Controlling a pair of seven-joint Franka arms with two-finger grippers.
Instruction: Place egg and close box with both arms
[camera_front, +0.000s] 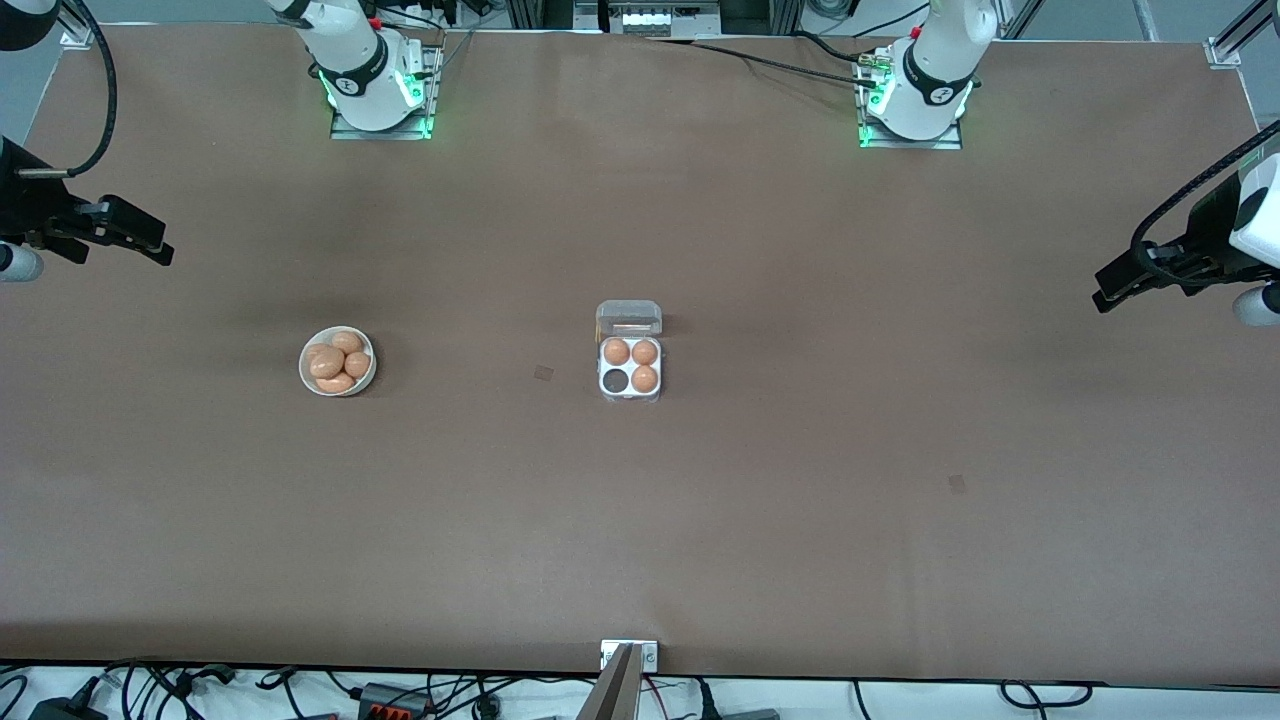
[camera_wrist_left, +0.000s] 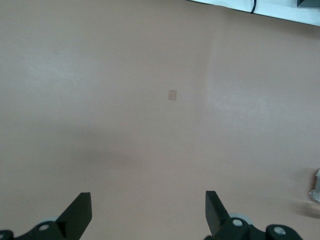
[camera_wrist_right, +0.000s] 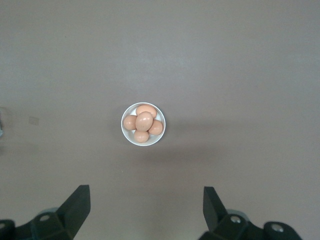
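Note:
The box (camera_front: 630, 397) sits mid-table, a white four-cell tray with its clear lid (camera_front: 629, 318) standing open. Three brown eggs (camera_front: 645, 378) fill its cells; one cell (camera_front: 613, 381) is empty and dark. More brown eggs (camera_front: 327, 362) (camera_wrist_right: 144, 121) are piled in a round white bowl (camera_front: 304, 366) (camera_wrist_right: 152, 141) toward the right arm's end. My right gripper (camera_front: 160, 250) (camera_wrist_right: 145, 207) hangs open and empty over bare table at that end, looking at the bowl. Over the table's other end my left gripper (camera_front: 1105, 297) (camera_wrist_left: 147, 212) is open and empty, and that arm waits.
The brown table (camera_front: 800, 500) carries small darker square marks (camera_front: 543, 373) (camera_front: 957, 484) (camera_wrist_left: 172, 94). Both arm bases (camera_front: 380, 90) (camera_front: 912, 100) stand along the edge farthest from the front camera. Cables lie off the nearest edge.

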